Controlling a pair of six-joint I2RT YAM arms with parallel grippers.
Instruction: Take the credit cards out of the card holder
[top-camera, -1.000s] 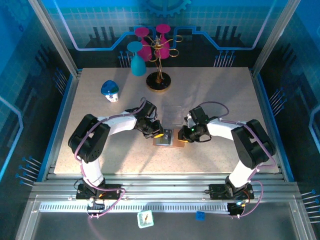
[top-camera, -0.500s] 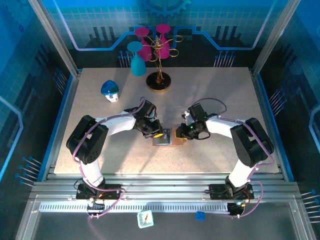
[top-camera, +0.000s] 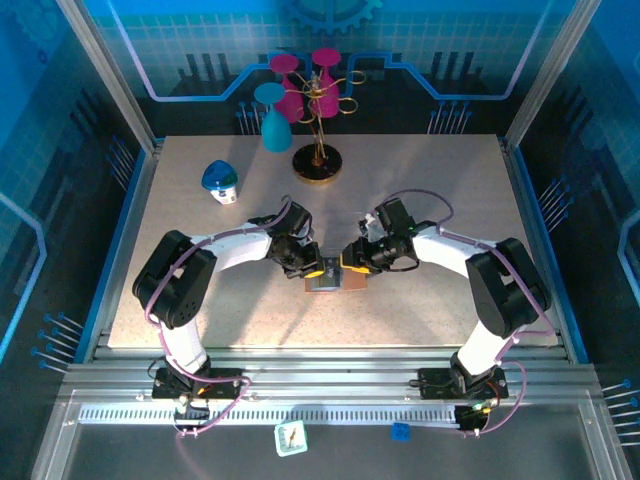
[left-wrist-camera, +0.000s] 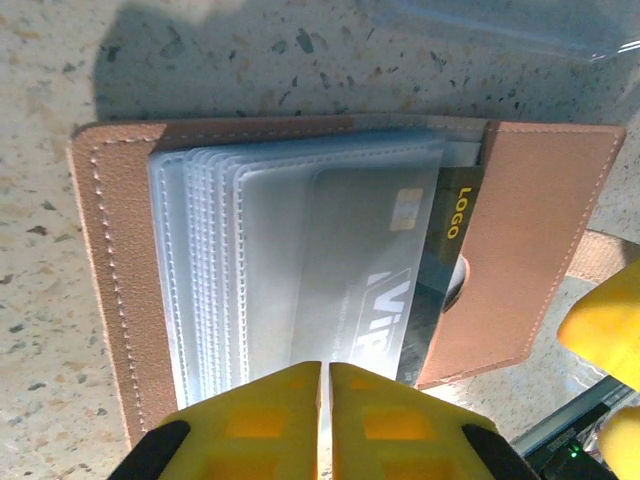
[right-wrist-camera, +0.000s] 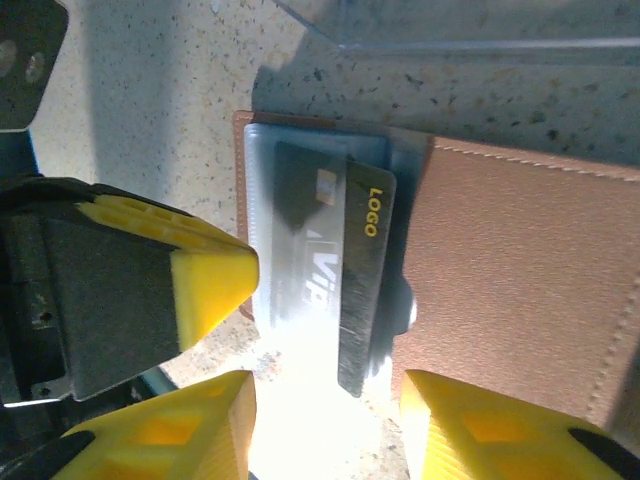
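Card: a dark grey, thin rectangular credit card (right-wrist-camera: 365, 270) with yellow "LOGO" lettering is lying inside the open holder, straight ahead of the gap between my right fingers. One long edge is tucking under the frosted sleeves and the other is running beside the brown flap. Seen from my left wrist, the credit card (left-wrist-camera: 452, 225) is sitting ahead and to the right of my fingertips.

Holder: the salmon-brown, stitched leather-like folding wallet (left-wrist-camera: 115, 250) is lying opened flat. Its stack of grey-blue translucent pockets is fanning out just in front of my left fingers. From above, the wallet (top-camera: 325, 283) is sitting between my two hands.

Left hand: my left gripper (left-wrist-camera: 325, 372) is holding its yellow fingers pressed together at the near edge of the pocket stack, with only a hairline slit between them. I cannot tell whether it is nipping a sleeve or merely pinning the wallet down.

Right hand: my right gripper (right-wrist-camera: 325, 388) is spreading its yellow fingers wide and gripping nothing, with the card's near end lining up between them.

Progress: I am judging this as early. The one card I can make out is partly exposed but lodged in the wallet, so closing on it, drawing it out and emptying the other pockets are all left.

Surroundings: a clear plastic box (right-wrist-camera: 460, 25) is resting just beyond the wallet, past both hands, on the pale speckled stone-look tabletop (left-wrist-camera: 40, 80).
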